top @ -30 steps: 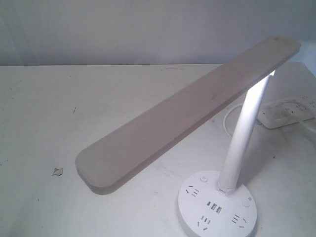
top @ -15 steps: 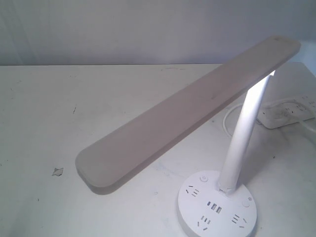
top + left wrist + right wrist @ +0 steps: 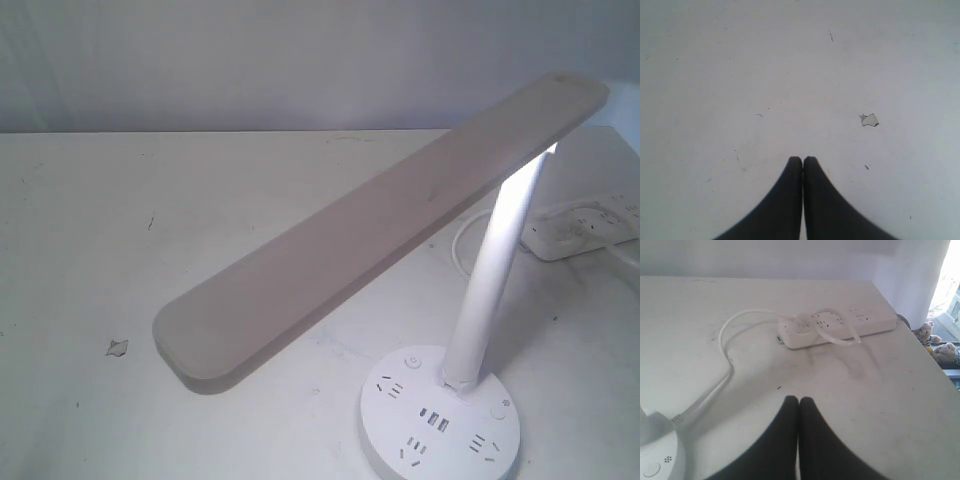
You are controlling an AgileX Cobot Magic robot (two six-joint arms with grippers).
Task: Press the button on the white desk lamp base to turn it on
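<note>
The white desk lamp stands at the front right of the exterior view. Its long flat bar head (image 3: 380,230) slants over the table, and its slim pole (image 3: 490,280) glows bright below the head. The round white desk lamp base (image 3: 440,415) shows socket holes, dark USB ports and two small round buttons (image 3: 412,361). An edge of the base (image 3: 655,460) shows in the right wrist view. Neither gripper appears in the exterior view. My left gripper (image 3: 802,160) is shut over bare table. My right gripper (image 3: 799,400) is shut above the table, apart from the base.
A rectangular white power strip (image 3: 837,327) lies at the back right, with a white cable (image 3: 725,365) looping from it to the lamp base. The table's right edge (image 3: 925,355) is close to the strip. A small scrap (image 3: 869,119) lies on the left side of the table.
</note>
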